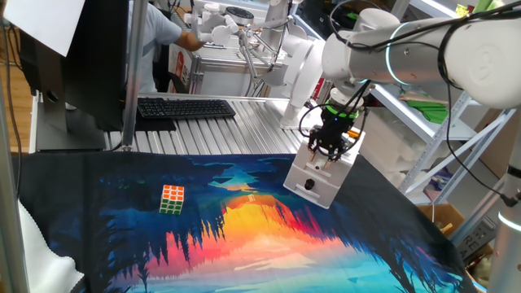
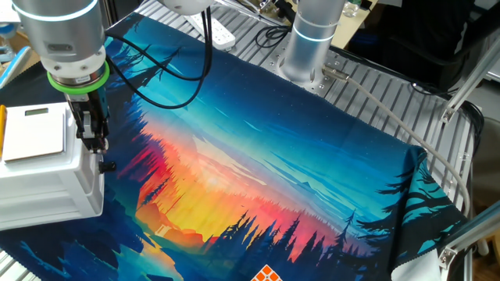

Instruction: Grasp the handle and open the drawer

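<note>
Our pincer point(image 1: 328, 159) hangs at the top front edge of the drawer point(image 1: 319, 177), fingers pointing down, and they are partly spread; they grip nothing that we can see. Going left to right in the one fixed view, we pass the puzzle cube point(image 1: 172, 198) on the colourful cloth point(image 1: 244, 236), well apart from the work, then the white drawer on the cloth's far right side, with the handle point(image 1: 309, 184) on its front panel, just below the fingers. In the other fixed view the drawer point(image 2: 47, 183) sits at the left edge, and the handle point(image 2: 108, 166) juts to the right under our pincer point(image 2: 95, 142). We judge that we are in the approach step, the handle not yet grasped. Next we must drop a little, close on the handle, then pull straight out. The drawer's front faces the cloth's middle, and its long axis runs back from that panel, so the pull follows that line.
</note>
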### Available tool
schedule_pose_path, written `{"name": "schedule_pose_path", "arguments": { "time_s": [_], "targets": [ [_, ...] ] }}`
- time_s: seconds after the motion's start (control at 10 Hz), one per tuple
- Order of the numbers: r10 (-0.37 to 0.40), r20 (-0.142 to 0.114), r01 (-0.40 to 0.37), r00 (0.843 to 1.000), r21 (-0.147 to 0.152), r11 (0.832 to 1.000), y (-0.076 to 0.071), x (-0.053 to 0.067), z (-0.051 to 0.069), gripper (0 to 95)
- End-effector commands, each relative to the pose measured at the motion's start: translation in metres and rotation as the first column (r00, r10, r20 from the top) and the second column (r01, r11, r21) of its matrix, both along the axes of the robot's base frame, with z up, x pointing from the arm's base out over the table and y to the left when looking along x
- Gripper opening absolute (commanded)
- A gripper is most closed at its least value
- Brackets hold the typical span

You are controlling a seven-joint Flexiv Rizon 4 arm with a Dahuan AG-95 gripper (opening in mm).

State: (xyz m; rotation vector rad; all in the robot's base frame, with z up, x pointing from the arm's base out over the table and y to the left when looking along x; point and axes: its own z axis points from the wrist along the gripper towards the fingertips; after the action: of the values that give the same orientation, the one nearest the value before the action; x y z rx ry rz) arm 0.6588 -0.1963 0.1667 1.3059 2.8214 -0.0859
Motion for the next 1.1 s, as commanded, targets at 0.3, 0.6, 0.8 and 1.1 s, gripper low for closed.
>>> {"name": "schedule_pose_path", "arguments": {
  "time_s": [0.3, 0.6, 0.8, 1.1],
  "targets": [
    [0.008, 0.0, -0.008, 1.0, 0.013, 1.0, -0.0053, 0.0051, -0.0052, 38.0],
    [0.004, 0.002, -0.004, 1.0, 0.014, 1.0, -0.0051, 0.0047, -0.0057, 38.0],
    [0.002, 0.006, -0.002, 1.0, 0.013, 1.0, -0.0041, 0.0033, -0.007, 38.0],
    [-0.003, 0.008, 0.003, 1.0, 0.012, 1.0, -0.0032, 0.0032, -0.0087, 38.0]
  ]
}}
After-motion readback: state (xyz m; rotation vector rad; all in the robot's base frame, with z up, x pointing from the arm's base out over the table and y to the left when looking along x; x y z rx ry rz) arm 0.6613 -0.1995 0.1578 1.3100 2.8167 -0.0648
